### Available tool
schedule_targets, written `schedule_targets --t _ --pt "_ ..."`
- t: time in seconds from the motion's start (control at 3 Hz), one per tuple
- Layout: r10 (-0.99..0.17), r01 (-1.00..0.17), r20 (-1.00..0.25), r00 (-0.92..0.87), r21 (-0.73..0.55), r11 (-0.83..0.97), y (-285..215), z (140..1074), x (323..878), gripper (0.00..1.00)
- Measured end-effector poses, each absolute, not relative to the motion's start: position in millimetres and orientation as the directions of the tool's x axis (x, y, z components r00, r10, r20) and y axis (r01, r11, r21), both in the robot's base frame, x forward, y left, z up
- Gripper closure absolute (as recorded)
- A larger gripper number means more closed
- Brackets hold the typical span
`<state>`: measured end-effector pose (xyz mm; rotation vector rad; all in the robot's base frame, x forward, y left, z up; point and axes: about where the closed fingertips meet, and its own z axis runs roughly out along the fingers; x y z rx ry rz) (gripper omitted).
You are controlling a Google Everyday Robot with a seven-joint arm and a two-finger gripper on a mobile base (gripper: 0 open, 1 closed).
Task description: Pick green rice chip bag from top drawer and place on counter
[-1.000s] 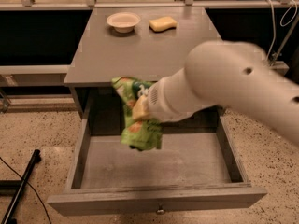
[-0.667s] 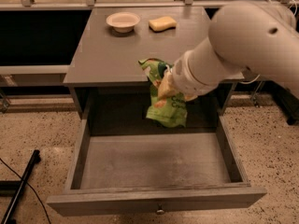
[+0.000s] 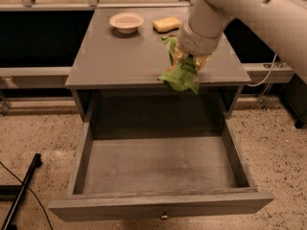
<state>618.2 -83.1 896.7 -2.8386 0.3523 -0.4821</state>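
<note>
So the hand [image 3: 188, 57] has gone up and back since a second ago. It's clamped on the green rice chip bag [image 3: 181, 76], which now dangles over the desk's [image 3: 120, 56] front edge, right of middle, out of the open top drawer [image 3: 158, 162].

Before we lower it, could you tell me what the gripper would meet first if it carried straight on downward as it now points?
Probably the counter near its front edge: the gripper, shut on the green rice chip bag, points down there. Depth is unclear.
</note>
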Motion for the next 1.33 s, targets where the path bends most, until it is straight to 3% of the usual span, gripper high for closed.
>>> schedule_targets --t 0.67,1.0,1.33 --pt "-0.284 -0.167 0.341 0.896 -0.335 -0.927 -7 950 688 0.59" --pt "-0.340 -0.207 0.336 0.879 -0.373 -0.904 -14 941 706 0.27" --pt "-0.340 -0.207 0.336 0.879 -0.373 -0.904 -14 941 706 0.04"
